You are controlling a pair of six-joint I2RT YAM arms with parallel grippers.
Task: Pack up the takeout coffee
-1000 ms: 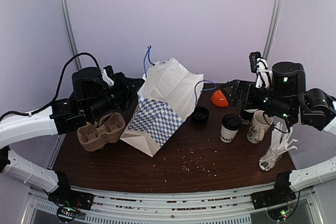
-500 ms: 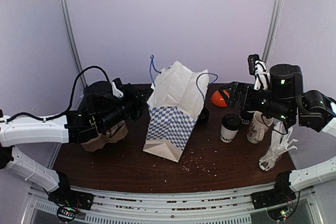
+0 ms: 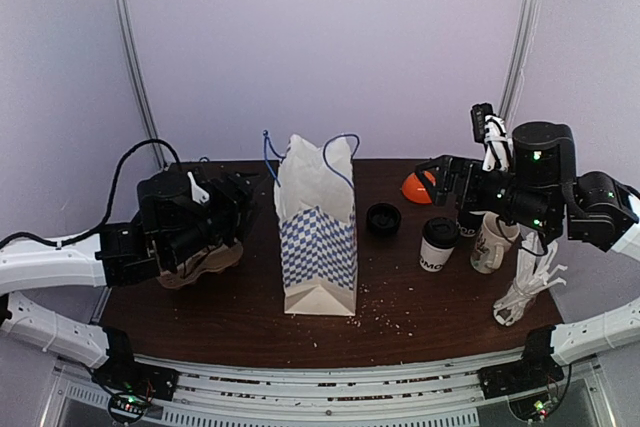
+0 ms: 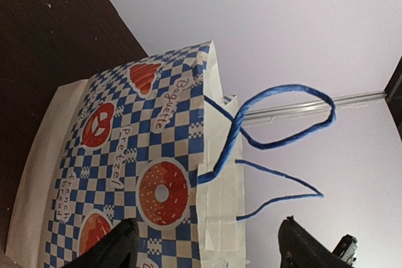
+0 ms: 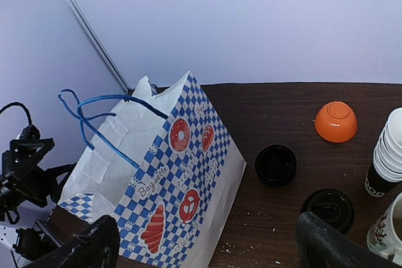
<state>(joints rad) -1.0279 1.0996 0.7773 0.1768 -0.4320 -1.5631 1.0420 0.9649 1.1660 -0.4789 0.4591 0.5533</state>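
Observation:
The takeout coffee (image 3: 437,244), a white paper cup with a black lid, stands right of centre; from the right wrist only its lid (image 5: 326,208) shows. A white paper bag with blue checks (image 3: 318,237) stands upright mid-table, blue handles up. My left gripper (image 3: 236,197) hangs just left of the bag, open and holding nothing. In its wrist view the bag's top (image 4: 157,155) and handles fill the frame beyond the left gripper (image 4: 204,252). My right gripper (image 3: 440,180) hovers open above and behind the cup. The right wrist view shows the right gripper (image 5: 210,249) spread wide to the right of the bag (image 5: 169,174).
A loose black lid (image 3: 383,218) and an orange bowl (image 3: 414,188) lie behind the cup. A white mug (image 3: 492,242) and a stack of paper cups (image 5: 389,155) stand right of it. White cutlery (image 3: 525,289) lies front right. A brown cup carrier (image 3: 200,259) sits under my left arm.
The bag went from leaning right to standing upright. My left gripper opened, let go of it and drew back to the left. The right arm stayed put.

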